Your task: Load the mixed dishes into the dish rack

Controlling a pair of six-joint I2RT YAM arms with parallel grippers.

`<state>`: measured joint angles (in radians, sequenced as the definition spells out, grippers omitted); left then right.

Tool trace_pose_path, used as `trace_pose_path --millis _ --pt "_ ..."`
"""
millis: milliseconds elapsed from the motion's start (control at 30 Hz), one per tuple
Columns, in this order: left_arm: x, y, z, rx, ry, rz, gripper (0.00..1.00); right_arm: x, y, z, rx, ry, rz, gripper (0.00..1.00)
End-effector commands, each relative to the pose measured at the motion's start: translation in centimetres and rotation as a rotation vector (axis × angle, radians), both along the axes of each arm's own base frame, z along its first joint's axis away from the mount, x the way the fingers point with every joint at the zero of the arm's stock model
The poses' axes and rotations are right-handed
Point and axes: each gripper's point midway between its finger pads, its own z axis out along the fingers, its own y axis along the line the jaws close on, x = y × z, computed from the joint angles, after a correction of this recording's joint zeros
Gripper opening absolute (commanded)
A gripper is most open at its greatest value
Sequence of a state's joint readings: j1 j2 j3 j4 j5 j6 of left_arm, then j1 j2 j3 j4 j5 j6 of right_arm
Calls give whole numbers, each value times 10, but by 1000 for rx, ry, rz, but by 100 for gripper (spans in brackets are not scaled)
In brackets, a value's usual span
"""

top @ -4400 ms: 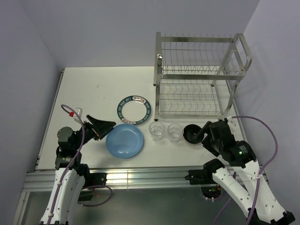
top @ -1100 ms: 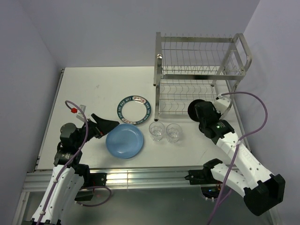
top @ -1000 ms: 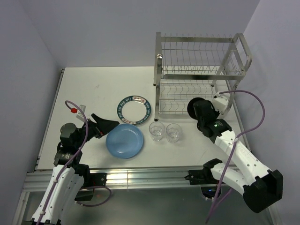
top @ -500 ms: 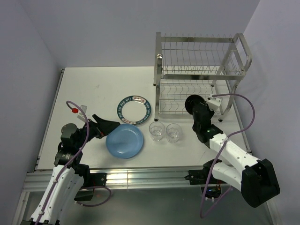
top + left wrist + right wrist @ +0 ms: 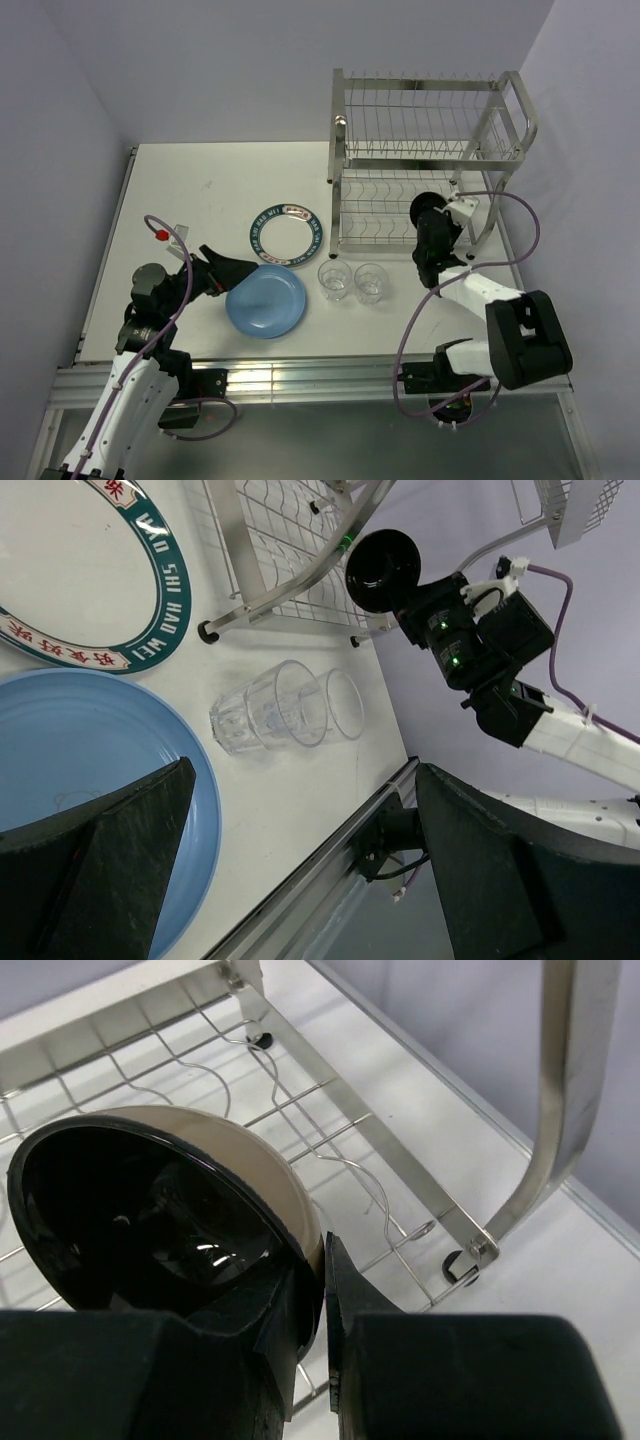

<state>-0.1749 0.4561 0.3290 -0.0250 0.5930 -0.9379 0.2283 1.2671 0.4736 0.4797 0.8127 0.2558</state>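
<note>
White desk [image 5: 190, 190], lilac walls [image 5: 200, 60]: my right arm [image 5: 480, 295] stretches to the dish rack [image 5: 400, 205], right end effector [image 5: 322, 1285] pinching the black bowl [image 5: 150, 1220] by its rim, seemingly over the lower shelf; left end effector [image 5: 240, 268] spread wide.

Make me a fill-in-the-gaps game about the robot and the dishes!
The right gripper pinches the rim of a small ____ bowl. Standing on the table are ____ clear glasses. The left gripper is open, right by the light-____ plate.
Missing words: black, two, blue.
</note>
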Motion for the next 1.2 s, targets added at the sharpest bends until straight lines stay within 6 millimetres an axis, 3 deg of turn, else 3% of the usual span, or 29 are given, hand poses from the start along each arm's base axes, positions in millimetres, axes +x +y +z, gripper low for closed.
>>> trace_pose_path --millis 0,233,600,867,1167 --pt "3 -1 13 14 -65 -1 99 32 -6 60 -8 -206 -75 0" --pt "1 -2 9 25 -53 -8 99 56 -4 67 -125 -175 -83 0" --pt "-2 -2 2 23 -51 -5 99 82 3 59 -335 -95 -169 0" --pt "-9 -4 0 -3 -44 -15 99 87 25 50 -507 -7 -236 0" --pt "-14 -7 3 -6 -75 -24 99 85 26 56 -535 22 -324 0"
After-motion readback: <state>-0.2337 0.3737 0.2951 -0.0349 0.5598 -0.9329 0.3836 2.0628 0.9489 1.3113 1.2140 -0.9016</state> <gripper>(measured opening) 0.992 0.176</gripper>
